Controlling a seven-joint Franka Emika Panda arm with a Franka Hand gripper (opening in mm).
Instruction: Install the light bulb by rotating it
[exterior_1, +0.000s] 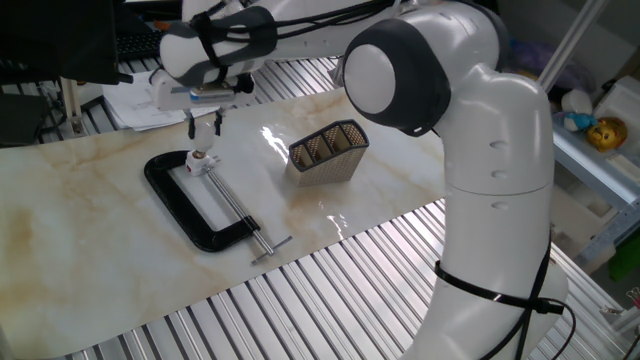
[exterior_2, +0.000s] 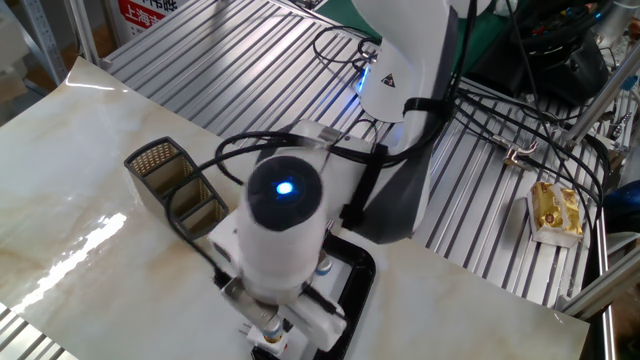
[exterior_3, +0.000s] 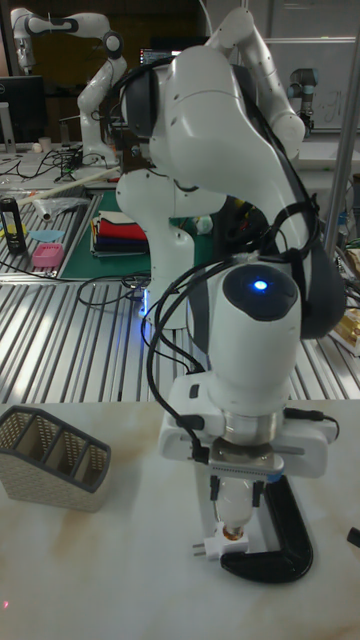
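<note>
**Gripper Positioned Over Clamp-Mounted Socket**

One fixed view: The gripper (exterior_1: 204, 128) points straight down above the far end of a black C-clamp (exterior_1: 195, 200) lying flat on the marble-patterned table (exterior_1: 80, 220). A small white socket (exterior_1: 201, 160) sits at the clamp's far end, directly below the fingertips. The fingers stand close together with something pale between them, but the light bulb cannot be made out clearly at this size. A mesh basket (exterior_1: 328, 151) with four compartments stands to the right of the clamp, apart from it. The clamp's screw bar extends toward the near edge of the table.

The other fixed view: The arm's wrist, with a lit blue indicator, blocks most of the work area. The gripper (exterior_2: 272, 332) shows only partly at the lower edge, above the C-clamp (exterior_2: 350, 280). The mesh basket (exterior_2: 175, 190) stands to the left of the arm. Jaw state cannot be read here.

Tall fixed view: The gripper (exterior_3: 233, 500) hangs vertically with its fingers closed on the light bulb (exterior_3: 233, 508), a white rounded body held between them. Its narrow base meets the socket (exterior_3: 222, 543), which shows an orange centre and rests at the C-clamp's (exterior_3: 280, 545) left end. The mesh basket (exterior_3: 55, 458) stands well to the left.
</note>
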